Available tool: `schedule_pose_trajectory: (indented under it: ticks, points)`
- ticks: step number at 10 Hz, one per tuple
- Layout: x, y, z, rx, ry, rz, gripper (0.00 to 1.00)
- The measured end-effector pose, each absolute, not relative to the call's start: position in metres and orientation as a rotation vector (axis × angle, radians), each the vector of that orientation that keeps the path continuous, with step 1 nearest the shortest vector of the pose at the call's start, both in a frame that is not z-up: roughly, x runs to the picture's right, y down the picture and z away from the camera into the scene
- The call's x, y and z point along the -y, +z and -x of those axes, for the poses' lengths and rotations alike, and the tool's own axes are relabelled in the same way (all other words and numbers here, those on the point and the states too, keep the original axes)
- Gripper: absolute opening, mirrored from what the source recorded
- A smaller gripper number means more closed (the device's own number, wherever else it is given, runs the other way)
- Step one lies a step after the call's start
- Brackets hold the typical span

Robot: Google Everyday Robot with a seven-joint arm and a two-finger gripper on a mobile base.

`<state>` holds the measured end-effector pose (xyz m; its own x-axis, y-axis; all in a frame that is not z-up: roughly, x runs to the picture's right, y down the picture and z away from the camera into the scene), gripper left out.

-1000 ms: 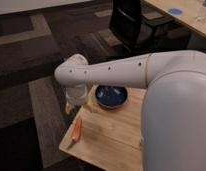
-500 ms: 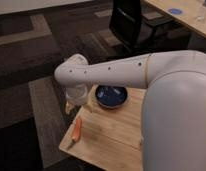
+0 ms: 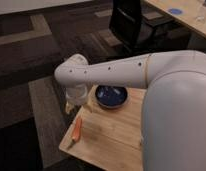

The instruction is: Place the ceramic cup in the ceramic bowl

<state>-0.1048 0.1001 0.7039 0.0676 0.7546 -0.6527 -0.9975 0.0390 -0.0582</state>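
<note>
The dark blue ceramic bowl sits on the wooden table near its far edge. Just left of the bowl, the whitish body of my gripper shows under the wrist of my white arm. My gripper points down at the table's far left corner, partly hidden by the arm. No ceramic cup is in view, and whether one is hidden by my arm is unclear. The bowl looks empty.
An orange carrot-like object lies near the table's left edge. My arm's bulky white body covers the table's right side. Dark carpet surrounds the table, with a black chair and a desk behind.
</note>
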Motion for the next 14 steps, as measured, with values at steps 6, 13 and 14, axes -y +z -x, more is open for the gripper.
schedule_pose_trajectory:
  ticks: [6, 13, 14]
  points:
    - [-0.083, 0.705, 0.077, -0.468, 1.519, 0.638, 0.65]
    - [-0.032, 0.682, -0.055, -0.565, 1.512, 0.609, 0.65]
    - [-0.032, 0.682, -0.054, -0.564, 1.511, 0.609, 0.65]
